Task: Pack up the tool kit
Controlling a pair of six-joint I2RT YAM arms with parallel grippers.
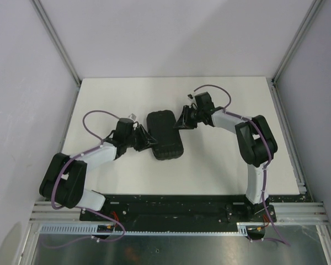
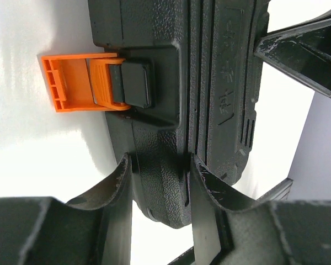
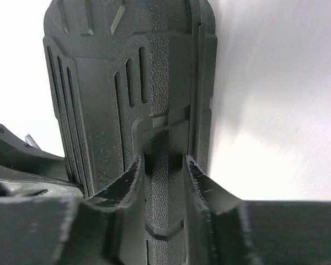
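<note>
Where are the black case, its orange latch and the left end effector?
case (image 1: 164, 136): top view, middle of its lid.
orange latch (image 2: 71, 83): left wrist view, middle of its orange tab.
left end effector (image 2: 160, 165): left wrist view, midway between its fingertips.

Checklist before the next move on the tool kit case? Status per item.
1. Lid shut on case: ok, the halves meet along the seam.
2. Snap on orange latch: not ok, it is flipped outward.
3. Grip of left hand on the case edge below the latch: ok.
4. Grip of right hand on the opposite edge: ok.
5. All tools inside: cannot tell, the case is closed.
</note>
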